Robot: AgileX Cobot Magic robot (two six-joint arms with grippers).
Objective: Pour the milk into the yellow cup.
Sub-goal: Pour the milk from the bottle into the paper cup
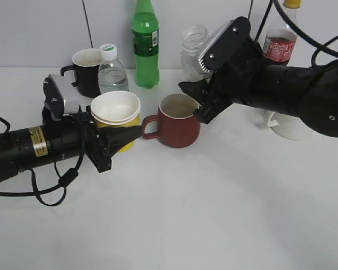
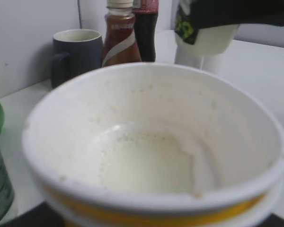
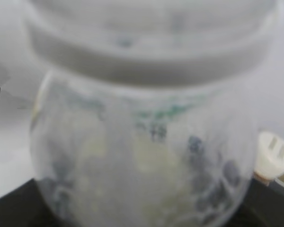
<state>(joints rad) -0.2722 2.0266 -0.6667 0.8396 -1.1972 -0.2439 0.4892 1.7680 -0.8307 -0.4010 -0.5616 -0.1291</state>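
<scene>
On the white tabletop (image 1: 174, 214), the left arm lies low along the left side, and its black gripper (image 1: 115, 140) is clamped around the small tapered yellow paper cup with white rim and white inside (image 1: 116, 115), fingers pressed against the cup's lower wall. The cup stands upright, just left of the dark red ceramic mug with a handle (image 1: 176, 124) and near it without clearly touching. From the left wrist view, the cup (image 2: 151, 151) fills the frame, with a shallow pool of pale white liquid (image 2: 146, 165) at its bottom.

The right arm reaches in from the right edge, its black gripper (image 1: 200, 101) hanging just above the red mug's right rim. From outside, what the fingers hold is partly hidden by the wrist. The right wrist view shows a clear wide-mouthed plastic bottle (image 3: 146, 142) very close and blurred, seated between the dark finger edges at the lower corners, so the fingers appear closed on it; whitish smears cling inside its wall.

Behind the cup stand a black mug (image 1: 87, 70), a small clear water bottle with a white cap (image 1: 111, 70) and a tall green plastic bottle (image 1: 145, 45). The clear bottle in the right gripper is held up behind the red mug, and a red-labelled dark drink bottle (image 1: 280, 39) stands at the back right.
</scene>
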